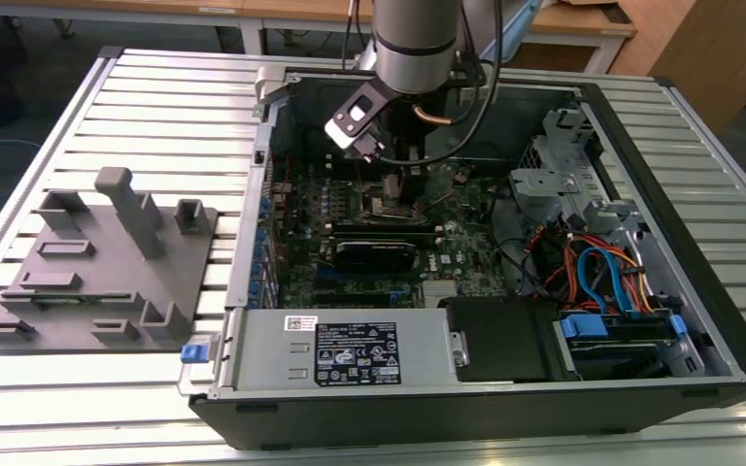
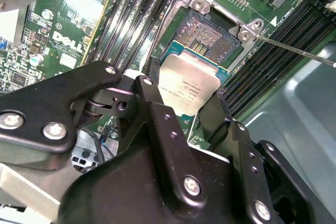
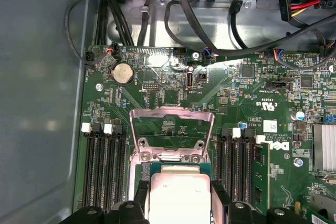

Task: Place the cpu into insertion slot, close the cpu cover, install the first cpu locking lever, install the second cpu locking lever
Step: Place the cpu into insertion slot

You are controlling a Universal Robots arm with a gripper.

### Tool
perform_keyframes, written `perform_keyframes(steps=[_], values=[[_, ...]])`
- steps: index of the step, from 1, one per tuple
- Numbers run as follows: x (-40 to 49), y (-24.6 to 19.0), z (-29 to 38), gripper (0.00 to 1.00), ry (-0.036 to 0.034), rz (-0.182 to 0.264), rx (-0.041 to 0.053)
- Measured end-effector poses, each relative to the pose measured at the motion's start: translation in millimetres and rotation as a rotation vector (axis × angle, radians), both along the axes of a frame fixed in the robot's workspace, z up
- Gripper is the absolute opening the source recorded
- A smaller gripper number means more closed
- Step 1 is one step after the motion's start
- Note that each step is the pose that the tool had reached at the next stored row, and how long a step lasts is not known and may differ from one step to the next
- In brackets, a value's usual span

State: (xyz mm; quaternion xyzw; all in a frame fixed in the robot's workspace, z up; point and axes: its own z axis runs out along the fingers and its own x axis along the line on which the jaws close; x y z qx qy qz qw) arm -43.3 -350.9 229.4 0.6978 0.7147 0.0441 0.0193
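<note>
My gripper is shut on the cpu, a flat silvery square pinched at two opposite edges by the black fingers. The cpu hangs over the near part of the insertion slot, whose dark pin field and silver rim show beyond it on the green board. Whether the chip touches the socket I cannot tell. In the first wrist view the cpu sits between the gripper fingers. The cpu cover, a thin silver frame, is swung open behind the slot. In the exterior view the gripper reaches down into the case.
A thin locking lever sticks out beside the socket. Long black memory slots flank it on both sides. The grey power supply, a drive cage with cables and the case walls hem the board in. A grey fixture lies outside.
</note>
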Motion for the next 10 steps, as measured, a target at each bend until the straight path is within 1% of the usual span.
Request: perform_keyframes(steps=[6, 10], values=[[-1.6, 1.6, -8.3, 0.54, 0.0002, 0.000, -0.0005], [-5.0, 3.9, -15.0, 0.54, 0.0003, 0.000, -0.0005]])
